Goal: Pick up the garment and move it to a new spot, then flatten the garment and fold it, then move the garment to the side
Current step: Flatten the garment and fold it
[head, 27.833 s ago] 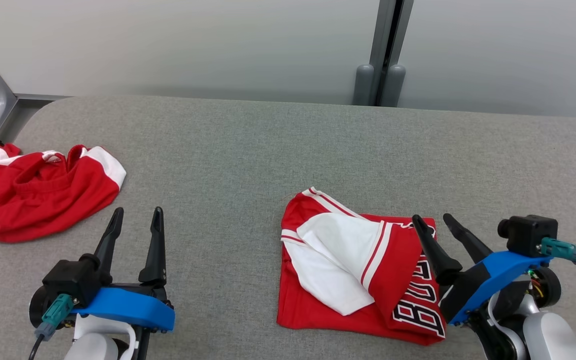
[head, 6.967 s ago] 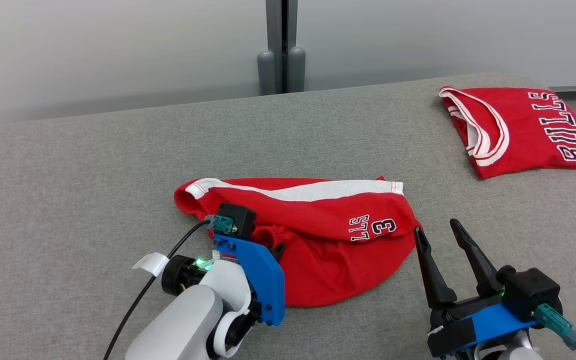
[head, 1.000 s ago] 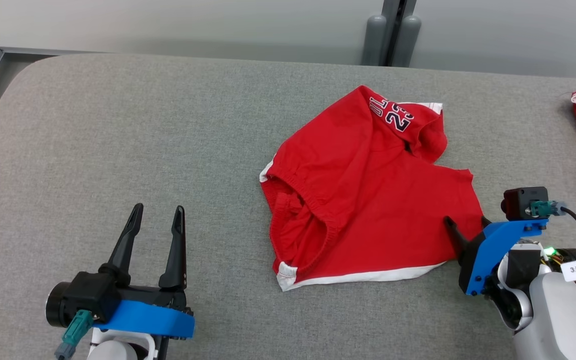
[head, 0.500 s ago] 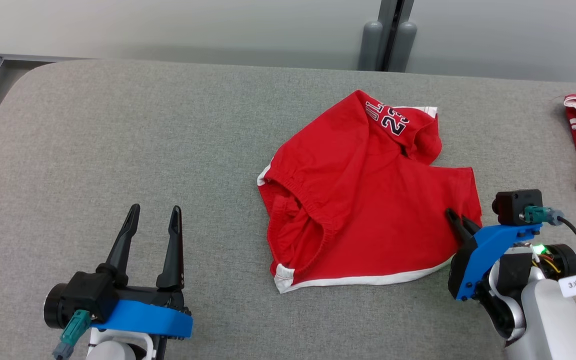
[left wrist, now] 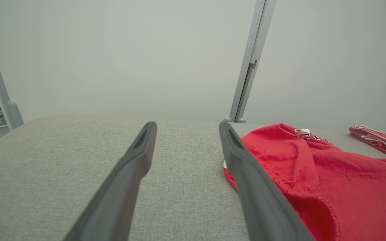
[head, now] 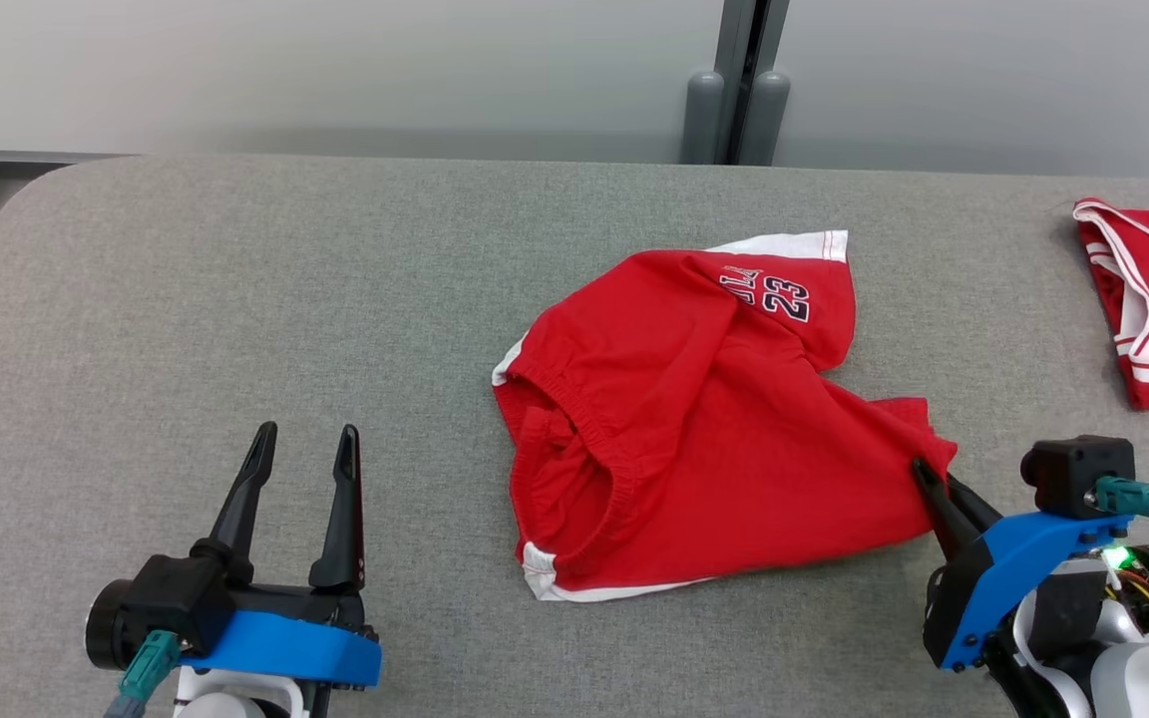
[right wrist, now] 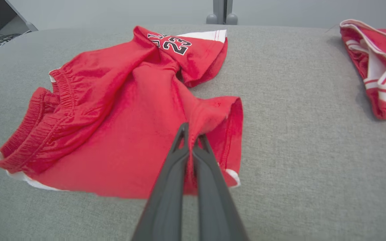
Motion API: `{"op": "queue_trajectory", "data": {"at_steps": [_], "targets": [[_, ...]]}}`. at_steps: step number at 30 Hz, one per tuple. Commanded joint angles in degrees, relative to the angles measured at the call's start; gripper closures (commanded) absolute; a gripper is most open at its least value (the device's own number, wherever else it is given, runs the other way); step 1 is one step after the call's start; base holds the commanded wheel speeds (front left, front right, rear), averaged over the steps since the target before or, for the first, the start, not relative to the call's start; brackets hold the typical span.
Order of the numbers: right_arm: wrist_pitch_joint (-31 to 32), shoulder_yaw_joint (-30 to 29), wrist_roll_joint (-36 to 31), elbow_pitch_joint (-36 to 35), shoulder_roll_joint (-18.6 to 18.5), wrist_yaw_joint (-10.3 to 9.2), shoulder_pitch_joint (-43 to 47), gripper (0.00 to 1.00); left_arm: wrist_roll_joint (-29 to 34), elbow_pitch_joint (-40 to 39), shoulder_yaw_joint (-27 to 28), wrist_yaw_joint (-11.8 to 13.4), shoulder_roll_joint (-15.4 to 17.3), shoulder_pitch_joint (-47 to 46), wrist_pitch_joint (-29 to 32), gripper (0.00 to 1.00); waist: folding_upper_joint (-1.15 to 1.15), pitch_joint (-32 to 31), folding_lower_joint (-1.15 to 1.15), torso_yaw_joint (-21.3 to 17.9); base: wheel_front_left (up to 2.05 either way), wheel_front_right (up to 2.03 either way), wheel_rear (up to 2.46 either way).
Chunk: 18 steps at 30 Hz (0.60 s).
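The garment (head: 704, 429), red shorts with white trim and the number 23, lies crumpled at the middle of the grey table (head: 235, 299). My right gripper (head: 929, 477) is shut on the garment at its right leg hem, and the pinched cloth (right wrist: 199, 117) rises in a fold at the fingertips. The elastic waistband (head: 574, 439) faces left. My left gripper (head: 303, 439) stands open at the lower left, well clear of the garment (left wrist: 330, 180), with nothing between its fingers.
A second red and white garment (head: 1148, 294) lies folded at the table's far right edge; it also appears as the folded garment (right wrist: 377, 63) in the right wrist view. A grey wall with a vertical post (head: 734, 90) runs behind the table. Bare table stretches to the left.
My right gripper has shut on the garment's right leg hem and pulled it back toward me, lifting a fold. The head camera has shifted. The left gripper holds still.
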Motion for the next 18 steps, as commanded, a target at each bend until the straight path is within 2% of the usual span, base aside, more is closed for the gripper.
{"op": "queue_trajectory", "data": {"at_steps": [1, 3, 4, 5, 12, 18], "targets": [[0.2, -0.4, -0.7, 0.7, 0.0, 0.03, -0.1, 1.00, 0.1, -0.2, 0.1, -0.4, 0.1, -0.1, -0.2, 0.00, 0.00, 0.1, 0.00, 0.0, 0.00, 0.00, 0.00], [0.7, -1.9, -2.6, 3.3, -0.1, 0.02, -1.5, 1.00, 0.1, 0.0, -0.3, -0.4, 0.1, -0.5, -0.3, 0.00, 0.00, 0.1, 0.00, 0.3, 0.00, 0.00, 0.00], [0.8, -2.7, -3.7, 4.9, 0.0, 0.03, -2.0, 0.64, 0.1, 0.1, -0.5, -0.4, 0.1, -0.7, -0.2, 0.00, 0.00, 0.1, 0.00, 0.5, 0.00, 0.00, 0.00], [0.4, -3.6, -4.3, 6.6, 0.0, 0.03, -2.6, 0.00, 0.1, 0.2, -0.8, -0.4, 0.1, -0.8, -0.3, 0.00, 0.00, 0.0, 0.00, 0.7, 0.00, 0.00, 0.00], [-5.8, -7.0, -4.9, 13.1, 0.0, 0.03, -3.2, 0.00, -0.6, 1.5, -0.9, -0.4, 0.3, 0.3, -0.2, 0.00, 0.00, -1.9, 0.00, 1.1, 0.00, 0.00, 0.00], [-14.5, -8.4, -6.2, 11.8, 0.0, 0.03, -0.4, 0.00, -1.0, 2.1, -0.1, -0.4, 0.0, 2.0, -0.2, 0.00, 0.00, -4.5, 0.00, -0.2, 0.00, 0.00, 0.00]]}}
